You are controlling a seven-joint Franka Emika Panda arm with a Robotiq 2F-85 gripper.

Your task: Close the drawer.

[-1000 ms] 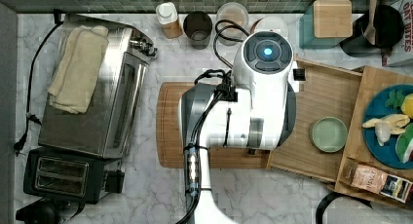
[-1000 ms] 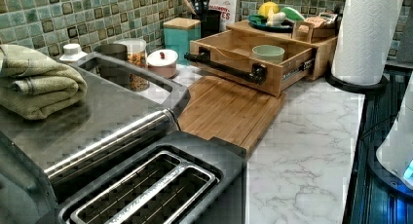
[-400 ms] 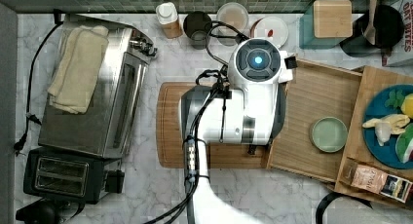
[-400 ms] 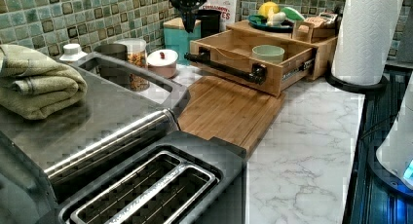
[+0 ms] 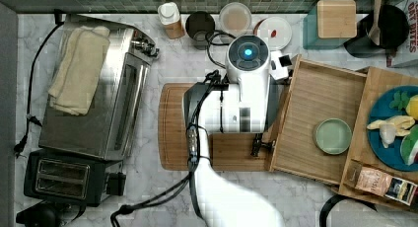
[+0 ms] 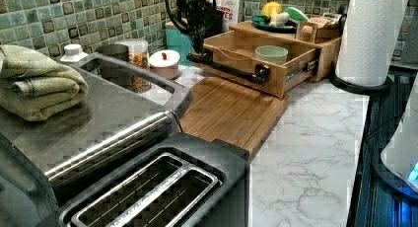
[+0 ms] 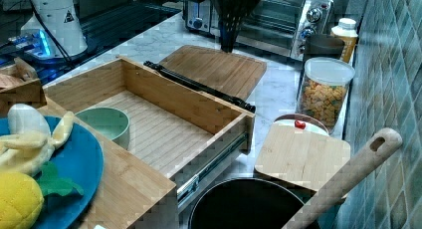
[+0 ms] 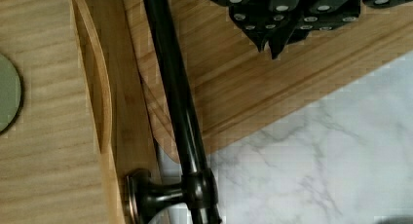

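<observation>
The drawer (image 5: pixel 315 96) of light bamboo stands pulled open toward the top view's left, with its floor also seen in the right view (image 7: pixel 164 132). A pale green bowl (image 5: pixel 332 136) sits inside it. Along its front runs a black bar handle (image 6: pixel 226 64), (image 8: pixel 175 87). My gripper (image 8: pixel 270 41) is shut with nothing in it. It hangs over the cutting board (image 8: pixel 243 92), just on the board side of the handle and near that bar's far end in the left view. From the left view the gripper (image 6: pixel 197 43) points down, and the arm hides the drawer front in the top view.
The cutting board (image 5: pixel 172 123) lies flat in front of the drawer. A toaster oven (image 5: pixel 93 89) and toaster (image 5: pixel 64 172) fill the top view's left. Jars (image 5: pixel 235 17) line the tiled wall. A paper towel roll (image 6: pixel 374 34) and a fruit plate (image 5: pixel 394 133) flank the drawer.
The gripper has dropped into the left view, down to the handle's far end. The drawer has not moved.
</observation>
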